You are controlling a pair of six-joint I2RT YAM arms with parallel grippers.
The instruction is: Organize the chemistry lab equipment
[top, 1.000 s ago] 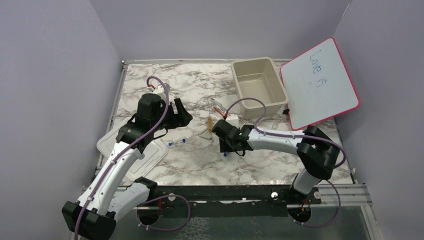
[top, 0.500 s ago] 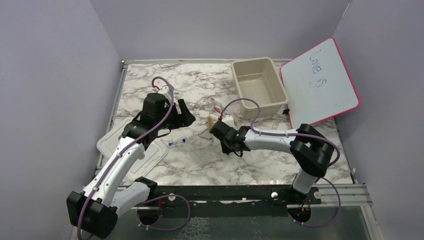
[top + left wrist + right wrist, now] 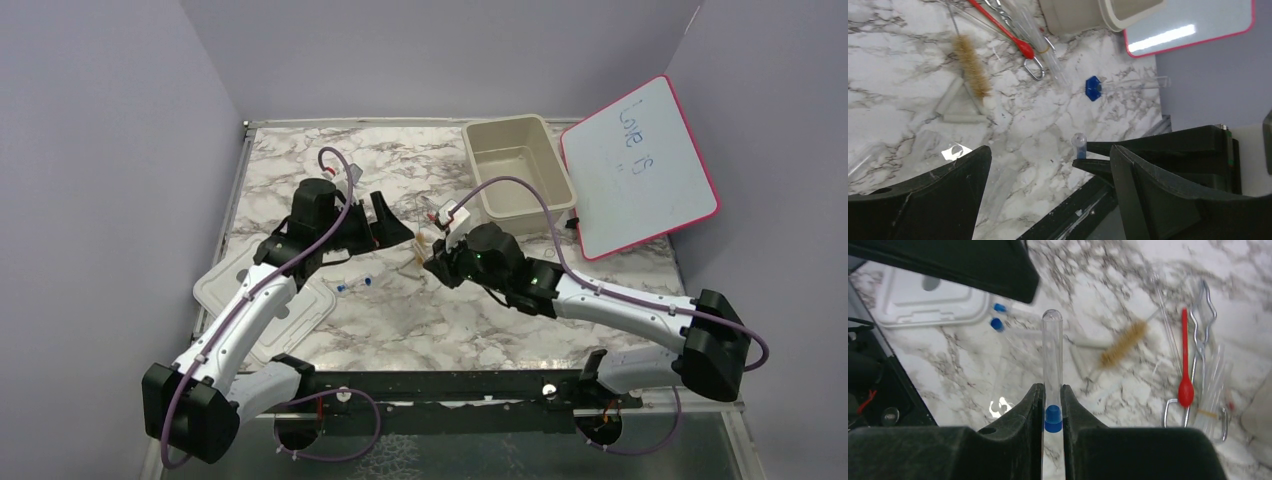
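A: Blue-capped clear tube (image 3: 1052, 355), where is it?
B: Pinched upright in the right gripper (image 3: 1052, 400), above the white marble table (image 3: 1088, 270). The left gripper (image 3: 1048, 170) is nearby, jaws spread, empty.

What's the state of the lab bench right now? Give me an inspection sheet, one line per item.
Surface: marble table top, no spill seen.
Job's things: capped tube in the right gripper; two loose tubes near the lid; brush, red dropper, wire clamp and blue hexagonal piece lying mid-table.
Clutter: white lid at the left edge; beige tub at the back, empty.
Grippers: right gripper shut on the capped tube; left gripper open, empty.
Cables: purple cable looped above each arm, no snag seen.
Surroundings: lilac walls; pink-framed whiteboard leaning beside the tub.
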